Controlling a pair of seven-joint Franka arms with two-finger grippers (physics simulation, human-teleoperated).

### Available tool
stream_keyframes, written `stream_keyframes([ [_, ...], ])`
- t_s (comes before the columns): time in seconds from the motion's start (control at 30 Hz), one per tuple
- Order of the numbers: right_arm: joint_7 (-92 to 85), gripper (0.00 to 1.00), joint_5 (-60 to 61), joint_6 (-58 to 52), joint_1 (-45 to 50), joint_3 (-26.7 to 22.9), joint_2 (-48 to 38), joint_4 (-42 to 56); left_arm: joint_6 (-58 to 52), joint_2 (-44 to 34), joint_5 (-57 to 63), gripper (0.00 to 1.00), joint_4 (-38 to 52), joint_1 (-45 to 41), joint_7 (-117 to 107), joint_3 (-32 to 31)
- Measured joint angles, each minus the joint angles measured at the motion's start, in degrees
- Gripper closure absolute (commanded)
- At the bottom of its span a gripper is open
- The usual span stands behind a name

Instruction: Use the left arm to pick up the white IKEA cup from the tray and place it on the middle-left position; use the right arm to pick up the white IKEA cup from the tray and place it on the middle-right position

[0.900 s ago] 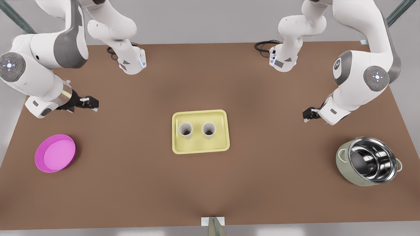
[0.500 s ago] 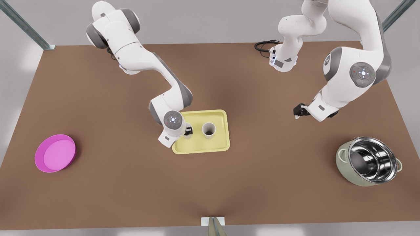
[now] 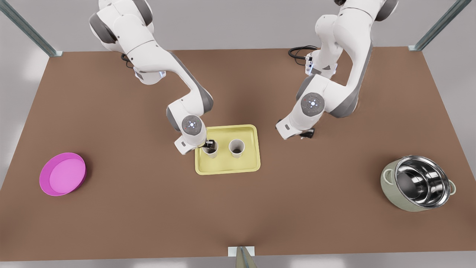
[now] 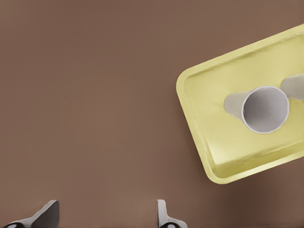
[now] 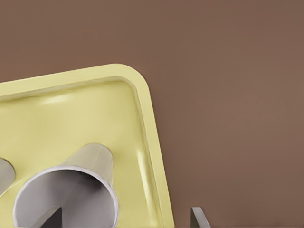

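The pale yellow tray [image 3: 227, 167] lies mid-table with two white cups upright in it. My right gripper [image 3: 210, 143] is on the arm at the front view's left, low over the cup [image 3: 210, 150] nearer that side. It is open [image 5: 126, 218]: one finger shows inside that cup [image 5: 90, 164], the other beyond the tray's rim [image 5: 152, 156]. My left gripper [image 3: 306, 134], on the arm at the front view's right, hangs open [image 4: 105, 218] over bare brown table beside the tray [image 4: 213, 123]. The other cup [image 3: 236, 147] stands free [image 4: 263, 109].
A round magenta dish [image 3: 62, 174] sits near the front view's left edge. A steel pot [image 3: 416, 183] with a pale green outside sits at the front view's right. Black cables [image 3: 297, 52] lie by the arm bases at the back.
The left arm has swung in from the table's side to just beside the tray. The right arm, at the cup half a second ago, has drawn back slightly so the cup's mouth shows.
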Motion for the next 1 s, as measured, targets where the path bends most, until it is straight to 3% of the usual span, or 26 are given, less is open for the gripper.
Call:
stream_keyframes([
  [0.07, 1.2, 0.00, 0.0, 1.8, 0.1, 0.0, 1.9, 0.1, 3.4, 3.9, 1.6, 0.00, 2.6, -3.0, -3.0, 0.0],
  [0.1, 1.7, 0.10, 0.0, 2.8, 0.1, 0.0, 2.7, 0.2, 4.7, 6.7, 2.2, 0.00, 5.4, -4.5, -4.5, 0.1],
  [0.17, 2.7, 0.58, 0.0, 4.5, 0.2, 0.1, 3.3, 0.2, 7.1, 10.5, 3.1, 0.00, 8.5, -7.0, -7.4, 0.1],
  [0.2, 3.1, 0.72, 0.0, 5.2, 0.1, 0.1, 3.4, 0.2, 8.1, 11.9, 3.8, 0.00, 9.9, -8.4, -8.9, 0.1],
  [0.23, 3.6, 0.78, 0.1, 5.7, 0.1, 0.1, 3.4, 0.2, 8.9, 12.8, 4.8, 0.00, 10.5, -9.6, -10.5, 0.1],
  [0.33, 4.5, 0.83, 2.6, 7.9, -0.3, 0.1, 4.1, 0.3, 10.8, 14.0, 6.8, 0.00, 10.7, -12.7, -15.0, 0.1],
  [0.37, 4.7, 0.91, 3.3, 8.6, -0.8, 0.1, 4.2, 0.4, 11.4, 14.2, 7.3, 0.00, 10.6, -13.1, -16.4, 0.1],
  [0.57, 4.6, 1.00, 9.4, 10.4, -6.9, 0.1, 0.2, 0.5, 14.9, 17.0, 8.8, 0.00, 9.9, -13.4, -23.7, 0.5],
  [0.7, -0.9, 1.00, 11.2, 5.7, -23.7, -0.3, -7.5, 0.6, 16.5, 17.7, 9.1, 0.00, 9.9, -13.5, -27.5, 0.9],
  [0.83, -11.2, 1.00, 3.2, 2.9, -34.7, -0.7, -8.9, 1.1, 19.3, 19.2, 9.1, 0.00, 9.9, -13.3, -30.5, 2.2],
  [1.0, -23.3, 1.00, -6.7, 8.9, -36.9, -0.7, -9.0, -5.5, 23.6, 21.7, 9.1, 0.00, 7.3, -14.8, -33.9, 2.4],
])
